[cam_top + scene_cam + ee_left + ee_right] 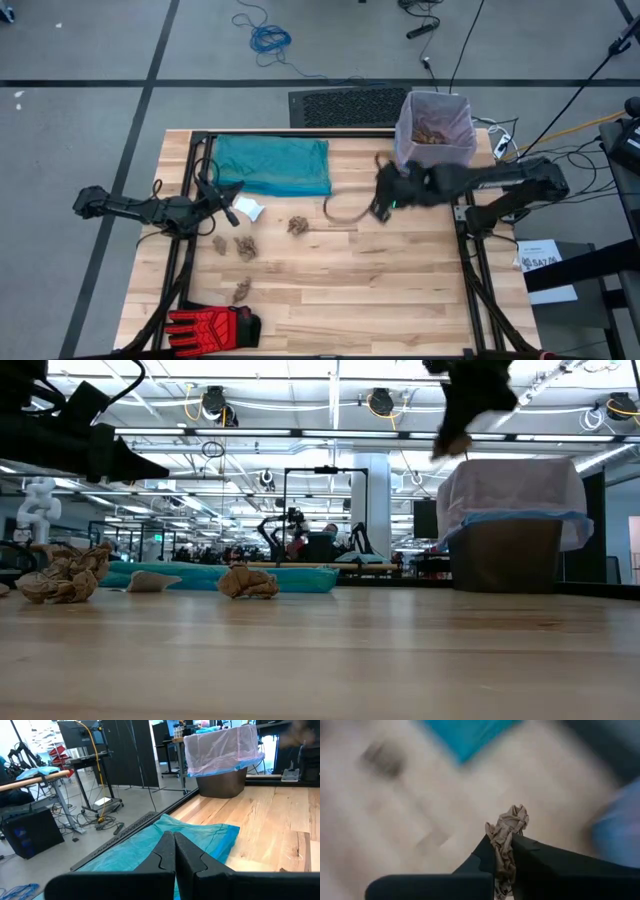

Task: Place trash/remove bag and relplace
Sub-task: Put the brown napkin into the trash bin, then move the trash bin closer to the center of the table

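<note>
The bin (435,130) stands at the table's far right, lined with the pale lilac bag (510,490), and tan paper wads lie inside it. A teal bag (272,165) lies flat at the far left. Loose trash wads (297,225) (245,247) (241,290) rest on the wood. My right gripper (504,842) hangs above the table just in front of the bin, shut on one tan wad (509,822). My left gripper (174,842) is shut and empty, level, by the teal bag's near left corner. My right gripper pinches a crumpled tan paper wad (502,845) between its two fingers. The wad's free end (512,817) sticks out past the fingertips. The fingers slant down from the table's right side. The wad is lifted clear of the table.
A red-and-black glove (210,325) lies at the near left corner. A small white scrap (247,208) sits beside my left gripper. Bare wood spreads across the table's middle and near right. Cables and a black mat (345,105) lie on the floor beyond the far edge.
</note>
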Robot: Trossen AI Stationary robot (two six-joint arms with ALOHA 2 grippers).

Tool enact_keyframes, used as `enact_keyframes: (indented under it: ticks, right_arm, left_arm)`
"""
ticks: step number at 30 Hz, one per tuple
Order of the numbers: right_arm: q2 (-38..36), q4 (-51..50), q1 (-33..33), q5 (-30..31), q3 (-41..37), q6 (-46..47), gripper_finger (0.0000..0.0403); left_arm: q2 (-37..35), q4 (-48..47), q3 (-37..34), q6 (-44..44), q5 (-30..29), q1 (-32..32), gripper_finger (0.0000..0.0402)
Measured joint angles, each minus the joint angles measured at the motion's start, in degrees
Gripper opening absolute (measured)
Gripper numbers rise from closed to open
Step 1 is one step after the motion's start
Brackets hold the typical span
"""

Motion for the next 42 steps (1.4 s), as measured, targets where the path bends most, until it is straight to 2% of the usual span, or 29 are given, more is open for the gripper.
enact_keyframes:
  ticks: [4,6,13,15,20,27,32,34,37,39,42]
  right_arm:
    - [-0.07,-8.36,-6.72,12.23,11.11,-5.56,0.0002]
    - [-0.12,-10.93,-11.18,15.97,14.61,-8.52,0.0001]
    - [0.51,-15.7,-29.86,16.75,16.31,-15.07,0.0002]
    - [1.1,-16.58,-34.97,14.89,16.31,-16.65,0.0013]
    - [3.3,-16.27,-44.08,4.34,16.31,-19.38,0.0068]
    - [8.32,-13.83,-48.83,4.11,16.31,-26.67,0.017]
    - [10.46,-13.46,-50.5,6.07,16.31,-28.56,0.0209]
    - [10.55,-13.72,-50.78,5.63,16.31,-28.4,0.0216]
    - [10.53,-15.1,-51.12,-0.27,16.31,-28.25,0.0213]
    - [10.58,-16.01,-51.26,-5.01,16.27,-27.96,0.0194]
    - [10.76,-16.23,-50.92,-11.77,15.93,-28.16,0.0141]
  left_arm:
    - [0.01,-0.02,0.0,0.01,0.0,0.0,0.0]
    - [0.02,-0.02,-0.02,0.02,0.0,0.02,0.0]
    - [0.0,-0.01,-0.01,0.02,0.0,0.01,0.0]
    - [0.02,-0.02,0.0,0.0,0.0,0.0,0.0]
    - [0.0,0.0,-0.01,0.01,0.0,0.02,0.0]
    - [0.02,-0.01,-0.02,0.02,0.0,0.0,0.0]
    - [0.0,0.0,0.0,0.0,0.0,0.0,0.0]
    - [0.0,0.0,0.0,0.02,0.0,0.0,0.0]
    - [0.0,-0.01,-0.01,0.02,0.0,0.02,0.0]
    - [0.02,0.0,-0.02,0.02,0.0,0.02,0.0]
    - [0.01,-0.02,-0.01,0.02,0.0,0.01,0.0]
